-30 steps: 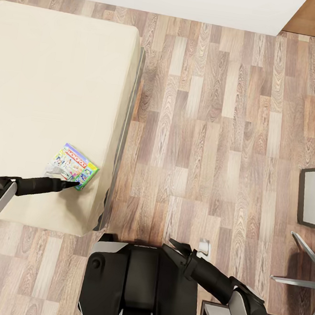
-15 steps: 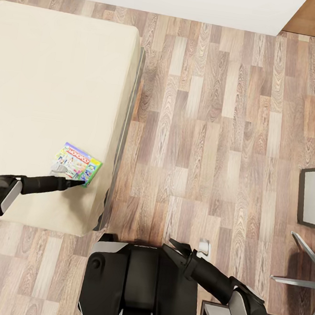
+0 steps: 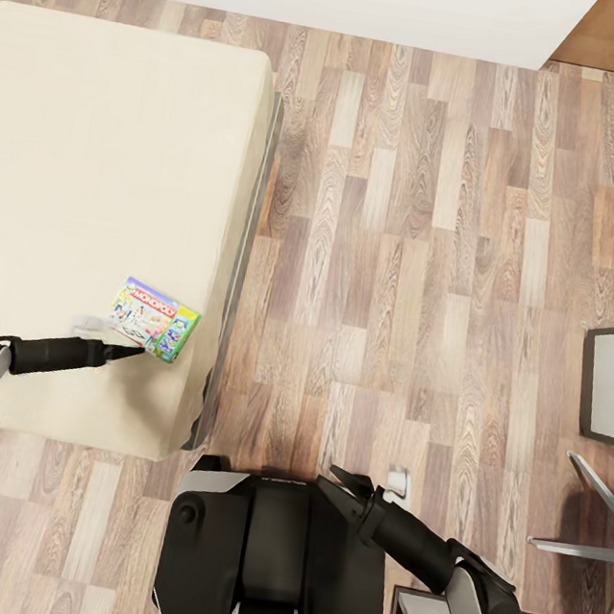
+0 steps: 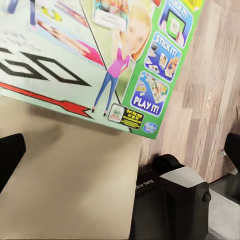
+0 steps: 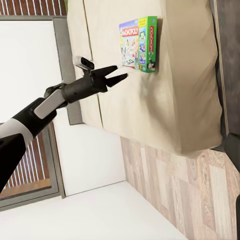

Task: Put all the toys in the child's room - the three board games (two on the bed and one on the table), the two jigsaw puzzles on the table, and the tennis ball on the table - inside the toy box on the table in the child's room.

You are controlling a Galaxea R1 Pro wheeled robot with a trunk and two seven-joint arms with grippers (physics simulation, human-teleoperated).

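Head view: left end effector (image 3: pixel 134 352) open beside Monopoly (image 3: pixel 154 318).

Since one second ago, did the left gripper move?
Yes. The left gripper drew back from the Monopoly box, toward the bed's near-left corner; its jaws are open.

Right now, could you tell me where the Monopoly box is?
In the head view it lies flat on the bed near its right edge, the Monopoly box just beyond the left hand.

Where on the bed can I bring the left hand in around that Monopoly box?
Bare mattress lies all around the Monopoly box except toward the bed edge, where the margin is narrow. The open left gripper sits just short of the box's near edge.
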